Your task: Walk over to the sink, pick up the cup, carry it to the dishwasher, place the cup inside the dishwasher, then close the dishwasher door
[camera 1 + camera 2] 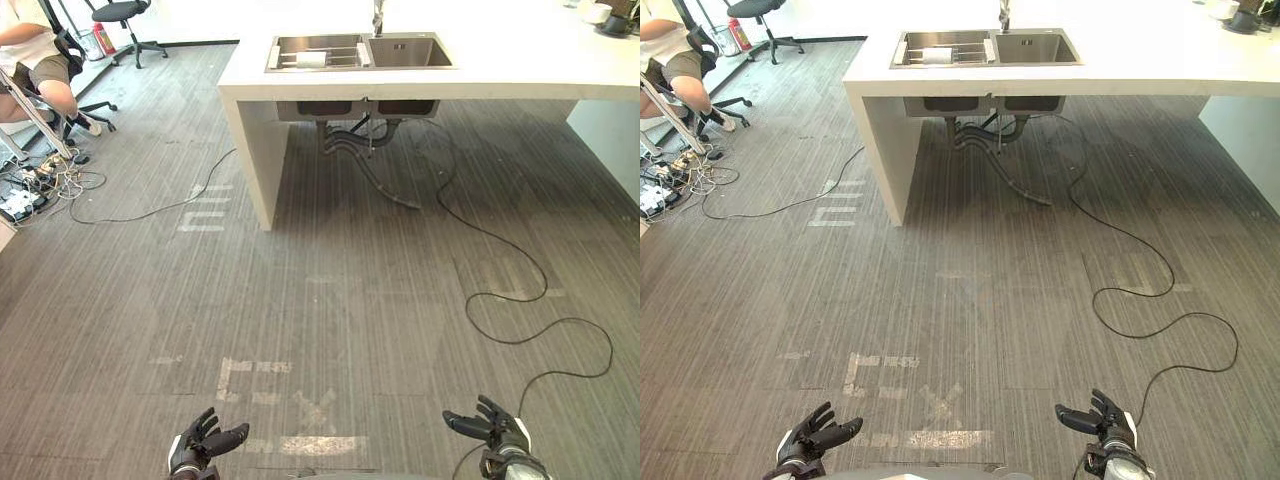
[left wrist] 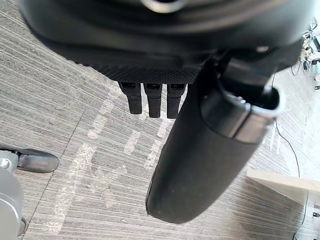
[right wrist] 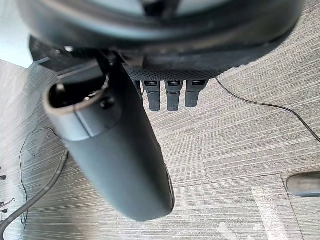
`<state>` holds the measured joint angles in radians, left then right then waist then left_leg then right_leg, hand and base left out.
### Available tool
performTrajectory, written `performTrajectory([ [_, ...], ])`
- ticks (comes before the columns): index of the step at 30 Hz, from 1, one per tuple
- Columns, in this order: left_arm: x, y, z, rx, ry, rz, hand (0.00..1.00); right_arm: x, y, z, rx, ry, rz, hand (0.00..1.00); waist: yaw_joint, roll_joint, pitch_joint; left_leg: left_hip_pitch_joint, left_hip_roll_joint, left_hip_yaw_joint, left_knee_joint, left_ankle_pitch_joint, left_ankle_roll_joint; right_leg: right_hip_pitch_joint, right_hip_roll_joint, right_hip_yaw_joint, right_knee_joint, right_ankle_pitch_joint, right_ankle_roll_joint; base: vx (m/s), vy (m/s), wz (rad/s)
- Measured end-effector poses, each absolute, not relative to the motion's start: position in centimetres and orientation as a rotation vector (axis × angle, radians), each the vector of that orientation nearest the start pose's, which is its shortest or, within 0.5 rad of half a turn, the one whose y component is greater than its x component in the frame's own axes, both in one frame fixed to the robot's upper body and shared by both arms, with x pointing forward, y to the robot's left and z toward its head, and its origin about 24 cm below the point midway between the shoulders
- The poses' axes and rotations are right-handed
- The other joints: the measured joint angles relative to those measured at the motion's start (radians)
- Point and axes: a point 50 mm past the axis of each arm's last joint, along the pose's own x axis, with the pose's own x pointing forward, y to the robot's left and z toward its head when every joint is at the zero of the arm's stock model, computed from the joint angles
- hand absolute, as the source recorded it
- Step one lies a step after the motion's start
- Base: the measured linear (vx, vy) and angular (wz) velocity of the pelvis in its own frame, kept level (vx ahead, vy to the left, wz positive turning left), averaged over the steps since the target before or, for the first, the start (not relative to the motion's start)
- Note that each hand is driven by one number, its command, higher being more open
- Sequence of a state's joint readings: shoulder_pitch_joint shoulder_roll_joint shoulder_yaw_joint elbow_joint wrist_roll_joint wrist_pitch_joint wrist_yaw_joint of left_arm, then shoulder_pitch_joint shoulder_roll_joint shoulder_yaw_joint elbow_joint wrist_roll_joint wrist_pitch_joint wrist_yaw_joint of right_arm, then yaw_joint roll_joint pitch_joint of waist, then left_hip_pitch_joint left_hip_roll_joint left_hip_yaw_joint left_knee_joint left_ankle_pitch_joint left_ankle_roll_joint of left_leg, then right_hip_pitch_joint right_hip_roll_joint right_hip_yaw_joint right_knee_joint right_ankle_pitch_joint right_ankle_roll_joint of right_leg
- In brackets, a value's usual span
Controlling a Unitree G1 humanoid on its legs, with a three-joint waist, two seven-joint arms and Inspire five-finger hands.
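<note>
Distance is what matters most. The cup (image 1: 313,59), as we take the small pale cylinder to be, lies far ahead of both hands, in the left basin of the sink (image 1: 410,52), which is set into the white counter (image 1: 520,65). It seems to rest on its side on a rack (image 1: 338,48) in that basin, with its long axis running across our view from left to right. It is too small for us to be sure of its shape or of which end is the mouth.

Our left hand (image 1: 203,443) and our right hand (image 1: 497,428) hang low over the striped floor (image 1: 350,300), near pale tape marks (image 1: 322,445) and well apart from the counter. The cup sits a little to the left of the midline between them, so we judge the left hand the nearer. The margin is slight, and either hand could serve once we stand at the counter.

In the wrist views, the left hand's fingers (image 2: 154,102) point straight out with the thumb held clear, and the right hand's fingers (image 3: 172,95) do the same. Both hands are spread wide, hold nothing and touch nothing. Walking comes first, we judge, and no reach makes sense until the counter edge is just before us.
</note>
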<state>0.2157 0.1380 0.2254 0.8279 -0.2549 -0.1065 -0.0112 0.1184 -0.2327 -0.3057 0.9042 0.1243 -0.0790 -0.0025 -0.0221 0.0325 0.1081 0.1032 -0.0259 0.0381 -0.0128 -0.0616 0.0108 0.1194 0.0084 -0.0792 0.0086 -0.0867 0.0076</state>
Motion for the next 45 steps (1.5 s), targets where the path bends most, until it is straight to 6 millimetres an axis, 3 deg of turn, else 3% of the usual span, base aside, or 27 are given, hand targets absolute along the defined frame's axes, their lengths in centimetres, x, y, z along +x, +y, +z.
performTrajectory([
  [10, 9.4, 24.1, -13.5, -0.171, 0.843, 0.426, 0.9, 11.4, -28.5, -12.3, 0.017, 0.848, -0.485, 0.9, 0.001, 0.001, 0.004, -0.049, -0.002, 0.005, 0.031, -0.019, 0.007, -0.046, -0.004, 0.001, 0.023, -0.02, -0.002, 0.0, -0.001, -0.01],
  [12, 9.8, 24.0, -13.2, -0.185, 0.816, 0.429, 0.9, 12.0, -28.6, -12.2, 0.025, 0.835, -0.499, 0.9, 0.007, 0.0, 0.024, -0.082, -0.003, 0.023, 0.12, -0.08, 0.006, -0.107, -0.014, 0.015, 0.157, -0.099, 0.018, 0.01, -0.006, -0.17],
  [14, 9.8, 23.7, -13.1, -0.185, 0.81, 0.417, 0.9, 12.3, -28.7, -12.1, 0.026, 0.832, -0.51, 0.9, 0.009, -0.008, 0.037, -0.109, -0.01, 0.04, 0.218, -0.167, 0.031, -0.212, -0.049, -0.015, 0.42, -0.191, 0.067, 0.02, -0.01, -0.23],
  [16, 10.0, 23.7, -13.0, -0.174, 0.808, 0.4, 0.9, 12.5, -28.2, -12.2, 0.029, 0.838, -0.497, 0.9, 0.004, 0.001, 0.044, -0.089, -0.006, 0.04, 0.237, -0.191, 0.049, -0.337, -0.088, -0.066, 0.688, -0.204, 0.07, 0.15, 0.008, -0.07],
  [17, 10.1, 23.7, -13.0, -0.169, 0.807, 0.396, 0.9, 12.4, -28.0, -12.4, 0.027, 0.855, -0.486, 0.9, 0.002, -0.006, 0.054, -0.064, -0.005, 0.04, 0.234, -0.203, 0.05, -0.365, -0.111, -0.092, 0.756, -0.223, 0.048, 0.3, 0.0, -0.03],
  [20, 11.3, 23.5, -12.7, -0.191, 0.777, 0.403, 0.9, 12.6, -27.6, -12.5, 0.014, 0.867, -0.454, 0.9, -0.005, 0.014, 0.072, -0.012, 0.052, 0.028, 0.225, -0.238, 0.014, -0.472, -0.126, -0.164, 0.681, -0.248, 0.04, 0.41, -0.06, 0.04],
  [21, 11.6, 23.5, -12.6, -0.195, 0.77, 0.404, 0.9, 12.8, -27.6, -12.5, 0.009, 0.866, -0.449, 0.9, -0.012, 0.023, 0.078, -0.002, 0.072, 0.021, 0.216, -0.243, 0.005, -0.492, -0.119, -0.173, 0.637, -0.242, 0.04, 0.46, -0.137, 0.33],
  [22, 12.3, 23.4, -12.5, -0.203, 0.754, 0.404, 0.9, 13.0, -27.7, -12.3, 0.002, 0.86, -0.443, 0.9, -0.026, 0.044, 0.09, 0.026, 0.113, -0.002, 0.185, -0.245, -0.014, -0.53, -0.097, -0.175, 0.535, -0.198, 0.039, 0.4, -0.135, 0.36],
  [23, 12.7, 23.4, -12.4, -0.204, 0.744, 0.402, 0.9, 13.1, -27.8, -12.3, -0.001, 0.858, -0.444, 0.9, -0.03, 0.048, 0.093, 0.044, 0.127, -0.009, 0.168, -0.243, -0.024, -0.547, -0.091, -0.172, 0.474, -0.156, 0.042, 0.52, -0.208, 0.53],
  [24, 13.4, 23.6, -12.1, -0.201, 0.724, 0.407, 0.9, 12.8, -27.9, -12.3, -0.005, 0.861, -0.448, 0.9, -0.035, 0.028, 0.09, 0.075, 0.137, -0.024, 0.159, -0.25, -0.054, -0.562, -0.1, -0.142, 0.314, -0.023, 0.042, 0.58, -0.28, 0.46],
  [25, 13.4, 23.6, -12.1, -0.202, 0.723, 0.41, 0.9, 12.7, -28.1, -12.3, -0.008, 0.863, -0.451, 0.9, -0.038, 0.023, 0.091, 0.094, 0.144, -0.034, 0.165, -0.261, -0.073, -0.562, -0.106, -0.135, 0.317, 0.059, 0.039, 0.74, -0.379, 0.61],
  [26, 13.7, 23.3, -12.1, -0.209, 0.72, 0.408, 0.9, 12.5, -28.4, -12.2, -0.017, 0.868, -0.458, 0.9, -0.047, 0.038, 0.088, 0.098, 0.173, -0.064, 0.22, -0.278, -0.103, -0.561, -0.1, -0.156, 0.4, 0.09, -0.014, 0.75, -0.412, 0.46],
  [27, 13.9, 23.3, -12.0, -0.211, 0.71, 0.405, 0.9, 12.6, -28.3, -12.2, -0.016, 0.862, -0.455, 0.9, -0.047, 0.047, 0.085, 0.045, 0.204, -0.069, 0.361, -0.258, -0.129, -0.548, -0.083, -0.179, 0.439, 0.026, -0.037, 0.62, -0.352, 0.38],
  [28, 14.0, 23.3, -11.9, -0.212, 0.703, 0.407, 0.9, 12.8, -28.2, -12.2, -0.012, 0.858, -0.449, 0.9, -0.045, 0.048, 0.088, 0.003, 0.219, -0.065, 0.473, -0.224, -0.131, -0.522, -0.068, -0.186, 0.437, 0.003, -0.047, 0.5, -0.291, 0.23],
  [29, 13.9, 23.3, -11.9, -0.216, 0.702, 0.412, 0.9, 12.9, -28.0, -12.2, -0.006, 0.855, -0.446, 0.9, -0.042, 0.057, 0.095, -0.093, 0.257, -0.067, 0.727, -0.087, -0.121, -0.431, -0.03, -0.207, 0.384, -0.017, -0.068, 0.55, -0.312, 0.15],
  [31, 13.6, 23.5, -11.8, -0.228, 0.691, 0.431, 0.9, 13.0, -27.5, -12.2, 0.0, 0.844, -0.433, 0.9, -0.019, 0.051, 0.103, -0.212, 0.317, -0.028, 1.049, -0.083, -0.117, -0.255, 0.032, -0.207, 0.253, -0.018, -0.077, 0.73, -0.376, 0.0],
  [32, 13.8, 23.6, -11.3, -0.236, 0.663, 0.435, 0.9, 13.3, -27.2, -12.0, 0.012, 0.816, -0.428, 0.9, -0.002, 0.032, 0.114, -0.272, 0.335, 0.025, 1.152, -0.107, -0.107, -0.152, 0.046, -0.199, 0.183, -0.021, -0.084, 0.59, -0.29, -0.09],
  [34, 14.9, 23.3, -10.2, -0.25, 0.59, 0.418, 0.9, 14.1, -27.2, -11.3, 0.022, 0.755, -0.437, 0.9, 0.021, 0.014, 0.121, -0.387, 0.333, 0.089, 1.169, -0.135, -0.089, -0.047, 0.055, -0.184, 0.092, -0.024, -0.089, 0.51, -0.235, -0.11],
  [36, 16.0, 22.7, -9.1, -0.265, 0.524, 0.399, 0.9, 14.8, -27.3, -10.9, 0.03, 0.721, -0.447, 0.9, 0.044, 0.014, 0.123, -0.506, 0.305, 0.126, 1.064, -0.164, -0.082, 0.009, 0.062, -0.168, 0.026, -0.027, -0.09, 0.48, -0.119, -0.21],
  [38, 17.0, 22.7, -8.0, -0.263, 0.466, 0.383, 0.9, 15.4, -27.0, -11.0, 0.04, 0.726, -0.439, 0.9, 0.067, -0.004, 0.136, -0.554, 0.22, 0.145, 0.771, -0.167, -0.078, 0.065, 0.041, -0.138, -0.003, -0.055, -0.08, 0.54, 0.03, -0.37],
  [39, 17.5, 22.4, -7.3, -0.26, 0.434, 0.372, 0.9, 14.9, -27.1, -11.2, 0.039, 0.739, -0.445, 0.9, 0.08, -0.007, 0.138, -0.551, 0.149, 0.129, 0.499, -0.095, -0.078, 0.105, 0.024, -0.129, -0.003, -0.106, -0.052, 0.62, 0.11, -0.3],
  [40, 17.7, 22.3, -6.9, -0.259, 0.413, 0.366, 0.9, 14.6, -27.2, -11.3, 0.036, 0.749, -0.449, 0.9, 0.084, -0.006, 0.137, -0.546, 0.129, 0.119, 0.38, -0.051, -0.076, 0.122, 0.023, -0.123, -0.002, -0.126, -0.042, 0.66, 0.158, -0.23],
  [41, 18.3, 22.3, -5.7, -0.258, 0.353, 0.363, 0.9, 13.7, -27.1, -11.8, 0.04, 0.78, -0.457, 0.9, 0.095, 0.0, 0.138, -0.531, 0.103, 0.092, 0.293, 0.081, -0.042, 0.157, 0.024, -0.11, 0.003, -0.168, -0.024, 0.58, 0.157, -0.21],
  [42, 18.6, 22.5, -4.9, -0.252, 0.32, 0.367, 0.9, 13.3, -26.8, -12.1, 0.05, 0.798, -0.459, 0.9, 0.103, -0.012, 0.134, -0.522, 0.09, 0.092, 0.292, 0.146, -0.003, 0.169, 0.014, -0.101, 0.006, -0.186, -0.013, 0.61, 0.146, -0.09],
  [43, 19.8, 22.7, -3.0, -0.243, 0.231, 0.366, 0.9, 12.8, -26.1, -12.5, 0.069, 0.818, -0.455, 0.9, 0.103, -0.058, 0.134, -0.535, 0.054, 0.096, 0.333, 0.129, 0.023, 0.173, -0.032, -0.099, 0.022, -0.209, 0.002, 0.5, 0.105, 0.11],
  [44, 20.3, 22.5, -1.8, -0.248, 0.178, 0.358, 0.9, 12.7, -26.1, -12.6, 0.07, 0.824, -0.456, 0.9, 0.097, -0.065, 0.134, -0.552, 0.043, 0.093, 0.372, 0.105, 0.039, 0.169, -0.043, -0.093, 0.039, -0.208, 0.007, 0.62, 0.13, 0.27],
  [45, 21.1, 21.9, 0.7, -0.241, 0.069, 0.317, 0.9, 12.5, -26.2, -12.8, 0.077, 0.839, -0.464, 0.9, 0.095, -0.067, 0.134, -0.572, 0.037, 0.099, 0.473, 0.047, 0.05, 0.156, -0.06, -0.068, 0.127, -0.206, 0.011, 0.48, 0.112, 0.14],
])
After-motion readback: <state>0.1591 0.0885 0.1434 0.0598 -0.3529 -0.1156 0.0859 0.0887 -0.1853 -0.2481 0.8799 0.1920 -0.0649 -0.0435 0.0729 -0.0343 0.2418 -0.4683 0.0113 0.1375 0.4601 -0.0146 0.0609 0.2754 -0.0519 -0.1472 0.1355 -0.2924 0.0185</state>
